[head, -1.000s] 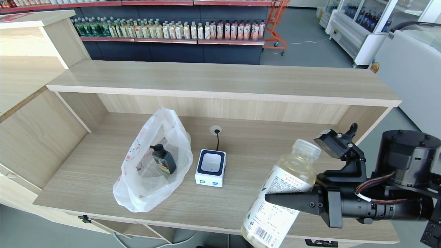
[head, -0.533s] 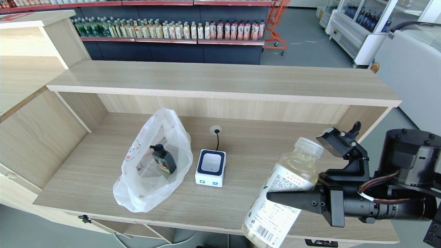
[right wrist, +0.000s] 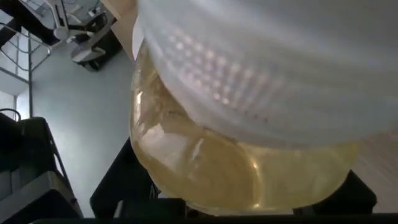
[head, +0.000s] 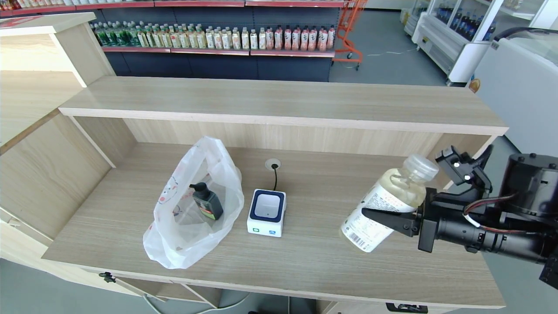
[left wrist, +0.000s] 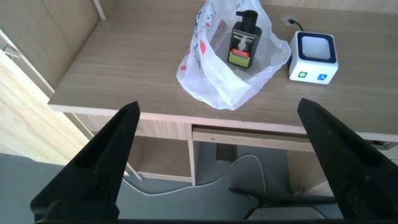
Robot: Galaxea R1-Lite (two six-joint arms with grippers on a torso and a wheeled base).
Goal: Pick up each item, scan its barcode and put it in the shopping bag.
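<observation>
The right gripper [head: 370, 205] is clamped across the upper body of a clear drink bottle [head: 388, 198], holding it off the counter [head: 305, 261] over the right-hand end. The bottle is tilted. Its cap points up and back toward the right, and its base hangs lowest, toward the front and the left. The barcode sits on the label near that low end and, from where I stand, it faces forward and up rather than down.

The scanner [head: 266, 211] stands well apart from the bottle, to the robot's left, with its window looking straight up. Just beyond it, further left again, the plastic bag [head: 174, 244] lies open with a dark pump bottle [head: 208, 203] already inside.

So the path runs one way: leftward along the counter, scanner first, bag after. I judge the bottle must be rolled so the barcode turns down toward the window as it arrives, since the base already leads in that direction.

The left gripper [left wrist: 219, 106] hangs with its fingers spread wide and nothing between them, well above the counter and out in front of its front edge on the bag's side. The right arm has the job.
</observation>
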